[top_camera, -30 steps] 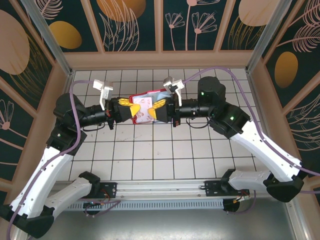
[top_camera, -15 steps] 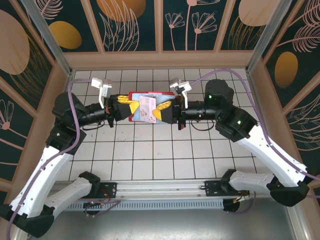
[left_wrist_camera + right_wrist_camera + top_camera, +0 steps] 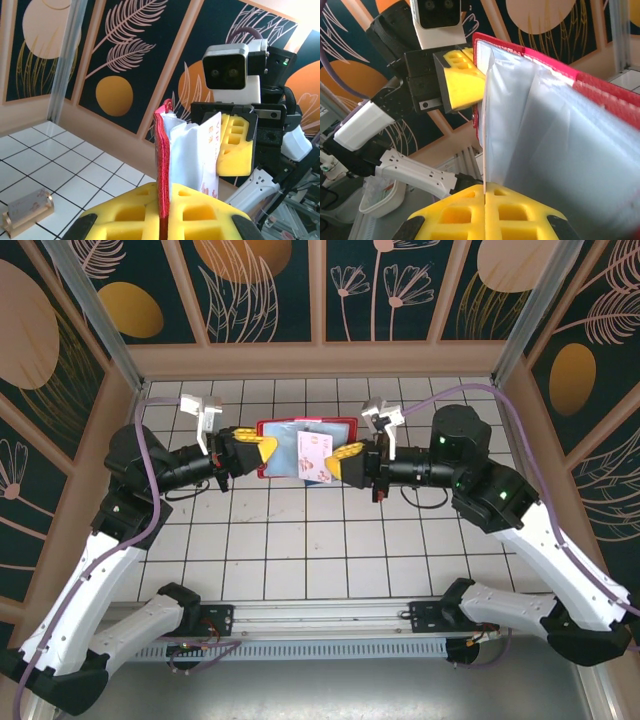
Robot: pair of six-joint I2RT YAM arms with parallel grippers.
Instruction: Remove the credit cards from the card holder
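The right gripper [image 3: 341, 462] clamped the pale credit card [image 3: 313, 456], which overlapped the right half of the card holder [image 3: 285, 438], long axis crosswise to the pull. The left gripper [image 3: 266, 452] pinched the card holder's left edge, so withdrawal probably ran rightward, away from it.

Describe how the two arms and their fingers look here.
The left arm and right arm have white shells over black joints, each with a purple cable looping alongside. The fingers are blocky yellow pads with rectangular cut-outs. A white wrist camera with dark lenses sits above them, and a small green light glows on the right arm.
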